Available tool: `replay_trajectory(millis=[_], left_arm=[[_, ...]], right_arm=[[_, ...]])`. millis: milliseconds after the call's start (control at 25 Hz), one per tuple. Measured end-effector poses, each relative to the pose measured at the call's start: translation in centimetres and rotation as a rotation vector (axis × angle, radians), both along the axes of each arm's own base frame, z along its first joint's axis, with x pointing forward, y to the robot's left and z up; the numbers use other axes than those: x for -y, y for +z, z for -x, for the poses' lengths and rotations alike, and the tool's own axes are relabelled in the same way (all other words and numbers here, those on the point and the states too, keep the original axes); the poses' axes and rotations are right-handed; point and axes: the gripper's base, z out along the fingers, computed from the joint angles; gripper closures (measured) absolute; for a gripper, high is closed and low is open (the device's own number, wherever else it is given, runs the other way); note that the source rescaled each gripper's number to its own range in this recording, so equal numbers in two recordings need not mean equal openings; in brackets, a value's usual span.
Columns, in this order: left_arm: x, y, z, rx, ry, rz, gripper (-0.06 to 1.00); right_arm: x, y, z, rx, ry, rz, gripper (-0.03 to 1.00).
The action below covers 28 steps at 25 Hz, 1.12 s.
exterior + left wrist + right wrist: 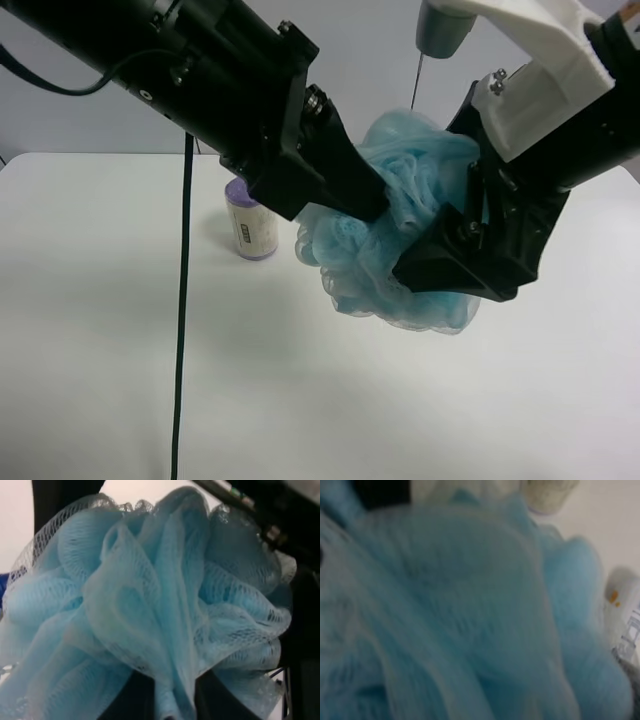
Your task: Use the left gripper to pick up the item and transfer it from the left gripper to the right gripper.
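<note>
The light blue mesh bath pouf [420,170] hangs in the air above the white table [100,350], between both grippers. The left gripper [370,205], on the black arm at the exterior high view's left, is shut on the pouf's side. In the left wrist view the pouf [150,605] fills the frame and black jaws show under it. The right gripper [455,195], on the white-housed arm at the view's right, is open, with one jaw above the pouf and one below. The pouf [460,615] fills the blurred right wrist view.
A purple-topped cylinder roll [250,225] stands on the table just behind and left of the pouf. A black cable [183,300] hangs from the arm at the view's left down across the table. A white tube-like object [622,615] shows at the right wrist view's edge.
</note>
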Motion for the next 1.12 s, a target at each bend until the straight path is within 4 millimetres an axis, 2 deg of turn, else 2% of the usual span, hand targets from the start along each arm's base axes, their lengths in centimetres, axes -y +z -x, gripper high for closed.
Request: replay_trajectory(millis=[80,200,280,400,440,680,760,800,880,960,1040,1120], left_arm=[[0.05,0.06,0.03,-0.003,-0.003,0.008,0.94],[0.07,0.04,-0.01,-0.001,-0.001,0.009,0.94],[0.08,0.06,-0.06,0.003,0.004,0.012,0.94],[0.05,0.04,-0.09,0.005,0.004,0.010,0.94],[0.05,0.04,-0.09,0.005,0.004,0.009,0.94],[0.05,0.03,-0.09,0.006,0.003,0.008,0.94],[0.04,0.03,-0.10,0.007,0.003,0.007,0.84],[0.04,0.03,-0.10,0.007,0.003,0.007,0.73],[0.07,0.04,-0.06,0.000,0.006,0.010,0.39],[0.08,0.04,-0.06,-0.011,0.014,0.011,0.15],[0.06,0.02,-0.07,-0.014,0.018,0.009,0.07],[0.03,-0.01,-0.08,-0.010,0.017,0.003,0.09]], right_arm=[[-0.01,0.00,0.02,-0.001,0.002,0.000,0.02],[-0.03,-0.01,0.06,-0.004,0.008,-0.001,0.17],[-0.02,-0.02,0.08,-0.004,0.011,0.001,0.36],[0.05,-0.09,0.16,-0.012,0.016,0.013,0.69],[0.08,-0.13,0.19,-0.015,0.018,0.018,0.72],[0.11,-0.14,0.18,-0.013,0.018,0.022,0.72],[0.12,-0.14,0.17,-0.012,0.018,0.023,0.72],[0.12,-0.14,0.17,-0.012,0.018,0.023,0.72],[0.11,-0.16,0.15,-0.011,0.018,0.024,0.74],[0.08,-0.16,0.11,-0.010,0.017,0.022,0.76],[0.07,-0.15,0.10,-0.008,0.017,0.020,0.76],[0.06,-0.15,0.09,-0.008,0.017,0.020,0.78]])
